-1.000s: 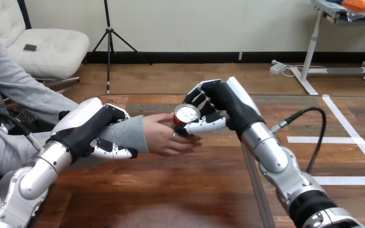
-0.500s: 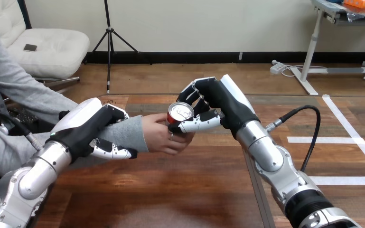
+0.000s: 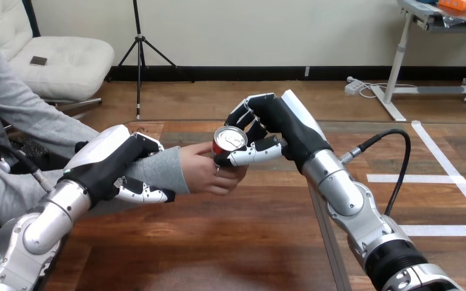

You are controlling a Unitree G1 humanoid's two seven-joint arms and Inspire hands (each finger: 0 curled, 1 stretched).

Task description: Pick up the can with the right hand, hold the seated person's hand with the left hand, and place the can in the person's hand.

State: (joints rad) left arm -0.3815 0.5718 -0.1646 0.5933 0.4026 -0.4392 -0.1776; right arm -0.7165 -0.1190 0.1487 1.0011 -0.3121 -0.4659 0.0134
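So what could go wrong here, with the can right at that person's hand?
The can is gripped by the right hand, just above the person's hand. If the robot lets go before the person has a firm hold, the can could tip and drop onto the table. Also, the left hand is curled round the person's wrist; too tight a squeeze or a tug might hurt.

Seen from above, the robot's left hand (image 3: 112,160) and right hand (image 3: 279,127) — black bodies capped on the back with smooth white shells, with fingers jointed in black and white. The left forearm (image 3: 45,221) is rounded, polished silver; the right forearm (image 3: 345,197) matches it — with a ribbed black collar lower down.
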